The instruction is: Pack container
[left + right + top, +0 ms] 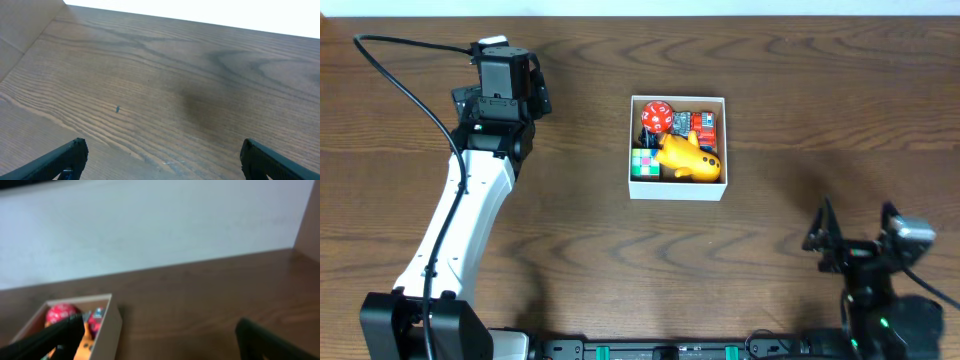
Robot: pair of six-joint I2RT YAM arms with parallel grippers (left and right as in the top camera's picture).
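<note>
Well, both arms are clear of the container (677,191), and neither is holding anything. The right pincer (855,228) is held high over the near edge of the surface (800,80) with its two dark fingers (47,341) spread wide apart. From its own camera the box lies ahead of it and off to its left, its white wall (111,330) partly hidden behind the left finger. The brown wood directly between the fingers is bare.

The left pincer (165,160) is also wide open. Its fingertips (67,156) hang over wood grain, and the container is well away to its right, outside what its camera takes in.

Inside the box the toys are crowded together. A red die (656,117) lies in the corner farthest from the right pincer. A yellow toy (686,160) lies across the middle, touching a green cube (645,162) on its left. A red toy (704,130) is tucked against the right-hand wall, and a small dark piece (680,122) sits between it and the die.

The die carries white marks, and the cube shows small coloured squares. All of it is too small and soft to read as writing. From the right wrist the die (61,314) is only a red blur.
</note>
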